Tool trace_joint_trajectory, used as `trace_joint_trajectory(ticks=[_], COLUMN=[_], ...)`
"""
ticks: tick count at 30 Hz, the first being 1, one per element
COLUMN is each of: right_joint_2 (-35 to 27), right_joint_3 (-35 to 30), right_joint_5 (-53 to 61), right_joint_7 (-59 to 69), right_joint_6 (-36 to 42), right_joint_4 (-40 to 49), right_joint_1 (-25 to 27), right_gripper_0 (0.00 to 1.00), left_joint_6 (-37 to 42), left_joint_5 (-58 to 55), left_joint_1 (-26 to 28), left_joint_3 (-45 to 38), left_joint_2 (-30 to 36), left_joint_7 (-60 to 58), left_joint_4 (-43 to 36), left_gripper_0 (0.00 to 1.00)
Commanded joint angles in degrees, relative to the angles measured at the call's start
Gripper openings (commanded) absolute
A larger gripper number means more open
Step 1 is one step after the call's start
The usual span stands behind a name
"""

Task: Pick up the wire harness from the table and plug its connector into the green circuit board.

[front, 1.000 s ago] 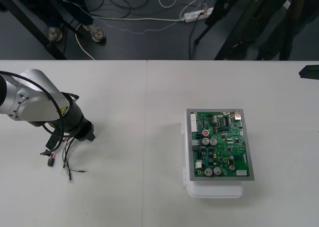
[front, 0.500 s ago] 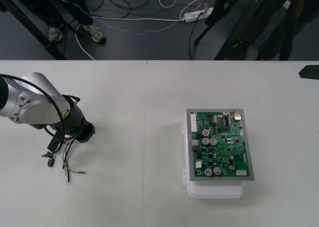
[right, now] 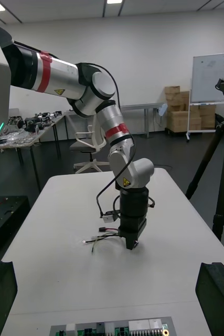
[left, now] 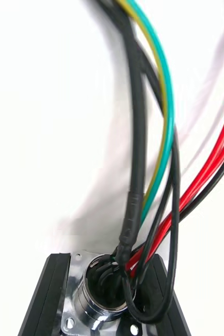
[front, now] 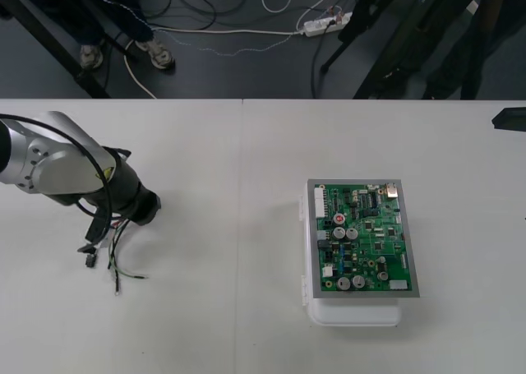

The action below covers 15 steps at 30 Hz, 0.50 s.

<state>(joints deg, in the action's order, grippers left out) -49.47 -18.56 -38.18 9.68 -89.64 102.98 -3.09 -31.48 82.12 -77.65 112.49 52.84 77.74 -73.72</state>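
At frame left, the left gripper (front: 145, 213) is pinching the round metal socket (left: 98, 296) of the red-black-green wire harness (front: 115, 255). The right gripper (front: 510, 118) is hovering at the right edge, jaws spread wide.

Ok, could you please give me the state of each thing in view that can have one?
Left end effector: shut on the socket, over the left of the table.
Right end effector: open, parked at the right.
Wire harness: held by its socket end, wires trailing loose.
Plug: free, not in the board.
Circuit board: flat on its white base, harness not connected.
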Motion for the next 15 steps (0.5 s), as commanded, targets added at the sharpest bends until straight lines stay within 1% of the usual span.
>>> trace_joint_trajectory(ticks=[1,4,8,15], right_joint_2=[0.2,0.3,0.2,0.2], right_joint_3=[0.6,0.6,0.6,0.6], right_joint_5=[0.1,0.2,0.2,0.2], right_joint_7=[-2.8,-2.8,-2.6,-2.4], right_joint_6=[-0.4,-0.4,-0.4,-0.4], right_joint_4=[1.6,1.7,1.8,2.0], right_joint_1=[-0.3,-0.3,-0.3,-0.3], right_gripper_0=[1.00,1.00,1.00,1.00], left_joint_6=[-7.0,-11.2,-16.9,-27.2], left_joint_5=[-3.6,-5.5,-6.4,-7.8], left_joint_1=[0.0,-0.6,-0.7,-0.7], left_joint_3=[-8.2,-11.8,-18.5,-32.5], left_joint_2=[4.1,5.7,8.5,14.0], left_joint_7=[5.9,5.6,5.3,2.4], left_joint_4=[0.2,0.2,-0.8,-3.8], left_gripper_0=[0.00,0.00,0.00,0.00])
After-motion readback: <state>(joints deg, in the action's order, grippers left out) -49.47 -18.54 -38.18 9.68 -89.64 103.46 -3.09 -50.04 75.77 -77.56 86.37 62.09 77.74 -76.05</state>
